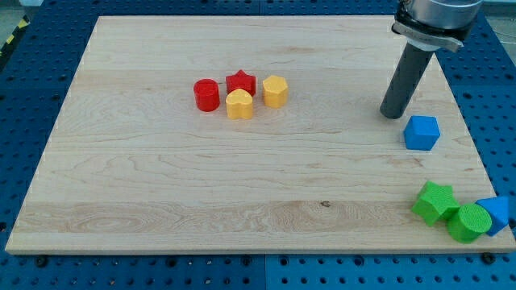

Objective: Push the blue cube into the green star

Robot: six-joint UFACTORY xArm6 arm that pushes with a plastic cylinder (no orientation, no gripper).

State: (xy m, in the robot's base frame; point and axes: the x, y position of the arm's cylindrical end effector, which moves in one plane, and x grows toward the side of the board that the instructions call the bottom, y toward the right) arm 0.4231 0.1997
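Pale wooden bench (242,177) on blue perforated base (32,97). No jaws fitted; arm ends in straight dark rod, my tip (393,114) down on the bench at far right.

Blue plastic cube (422,132) just right of and slightly nearer than my tip; narrow gap visible, contact not apparent.

Green plastic star (435,201) at near right corner, well apart from the blue cube, nearer the bench edge. Touching it on the right: green plastic cylinder (468,222). Second blue block (495,214), shape unclear, beside the cylinder at the bench's right edge.

Far left of centre, tight cluster: red plastic cylinder (206,94), red plastic star (240,81), yellow heart-like block (239,105), yellow hexagonal block (275,91).
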